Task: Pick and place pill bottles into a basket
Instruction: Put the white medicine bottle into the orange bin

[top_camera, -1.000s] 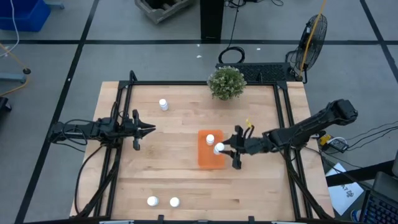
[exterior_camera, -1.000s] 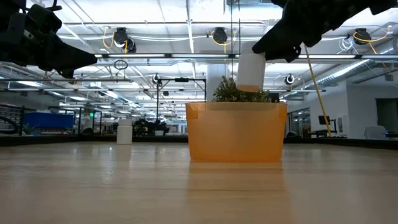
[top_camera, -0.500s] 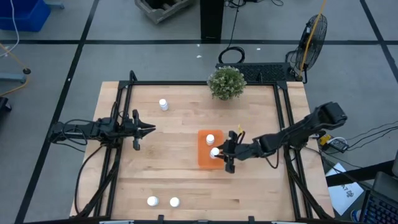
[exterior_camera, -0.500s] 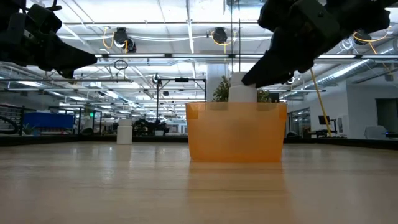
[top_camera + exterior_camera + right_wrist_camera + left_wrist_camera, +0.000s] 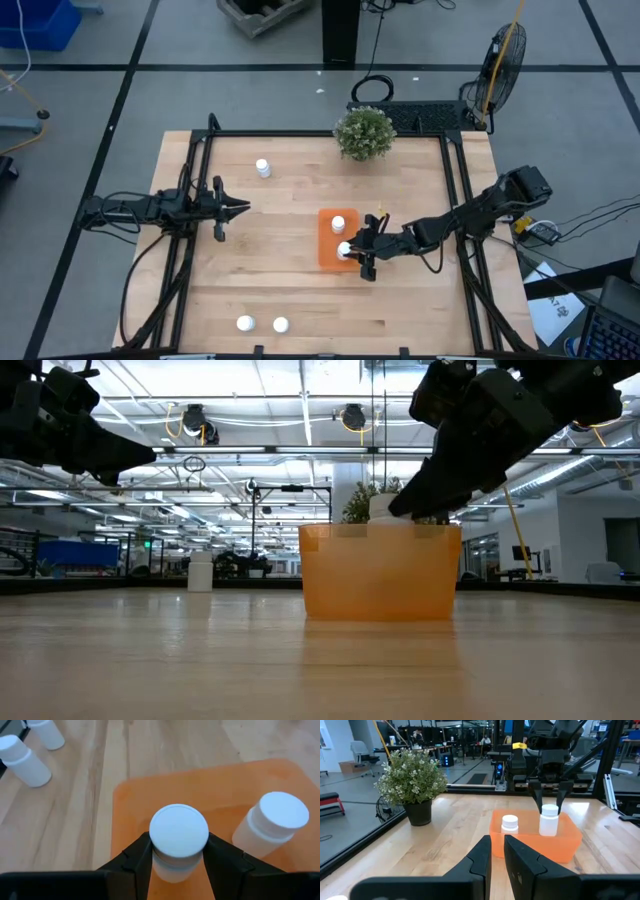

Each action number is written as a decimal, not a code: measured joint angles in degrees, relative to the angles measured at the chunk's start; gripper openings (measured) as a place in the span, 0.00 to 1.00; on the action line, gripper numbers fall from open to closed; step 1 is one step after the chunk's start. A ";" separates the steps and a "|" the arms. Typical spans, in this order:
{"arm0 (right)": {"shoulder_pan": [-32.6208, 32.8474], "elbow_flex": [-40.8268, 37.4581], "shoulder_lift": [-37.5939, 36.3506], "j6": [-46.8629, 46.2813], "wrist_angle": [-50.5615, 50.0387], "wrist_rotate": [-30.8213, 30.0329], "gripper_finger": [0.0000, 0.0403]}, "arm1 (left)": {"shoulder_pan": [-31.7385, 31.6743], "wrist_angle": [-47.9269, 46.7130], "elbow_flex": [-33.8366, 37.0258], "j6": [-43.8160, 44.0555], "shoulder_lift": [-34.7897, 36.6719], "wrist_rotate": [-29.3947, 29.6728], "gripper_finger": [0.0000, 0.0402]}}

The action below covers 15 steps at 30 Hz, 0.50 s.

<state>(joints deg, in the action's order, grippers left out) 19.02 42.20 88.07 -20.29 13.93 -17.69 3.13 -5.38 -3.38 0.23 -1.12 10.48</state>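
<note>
The orange basket [image 5: 327, 258] lies at the table's middle with one white pill bottle [image 5: 338, 223] standing in it. My right gripper [image 5: 349, 252] is shut on a second white bottle [image 5: 178, 840] low inside the basket's near half [image 5: 549, 820]. Another bottle [image 5: 263, 168] stands at the far left, and two bottles [image 5: 245, 323] [image 5: 281, 325] stand near the front edge. My left gripper [image 5: 243, 208] is shut and empty, held above the table's left side. My right gripper pinches the bottle just below its cap [image 5: 161, 861] between its two fingers [image 5: 137, 855]. The fingers slant down from the table's right side. The bottle is upright inside the basket; whether its base touches the basket floor, I cannot tell.
A green potted plant [image 5: 365, 131] stands at the table's far edge behind the basket. A black frame [image 5: 200, 180] runs along the table's left, far and right sides. Bare wood lies between the basket and the front edge.
My right gripper has gone down and a little toward the table's left with the bottle, which has sunk from above the basket's rim to mostly below it, staying upright.
</note>
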 joint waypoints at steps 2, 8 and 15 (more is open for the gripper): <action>-0.44 0.02 0.12 -0.04 0.13 0.07 0.35 | -0.01 0.02 0.00 0.00 0.01 0.00 0.14; -2.03 0.02 1.01 -0.04 1.20 2.79 0.35 | 0.00 0.01 0.00 0.00 0.02 0.00 0.14; -2.55 0.05 4.14 0.63 5.61 3.01 0.35 | -0.02 -0.01 0.00 0.01 0.00 0.00 0.14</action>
<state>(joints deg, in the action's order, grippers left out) 16.47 42.24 92.22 -19.67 19.54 -14.68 3.11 -5.39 -3.38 0.24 -1.12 10.48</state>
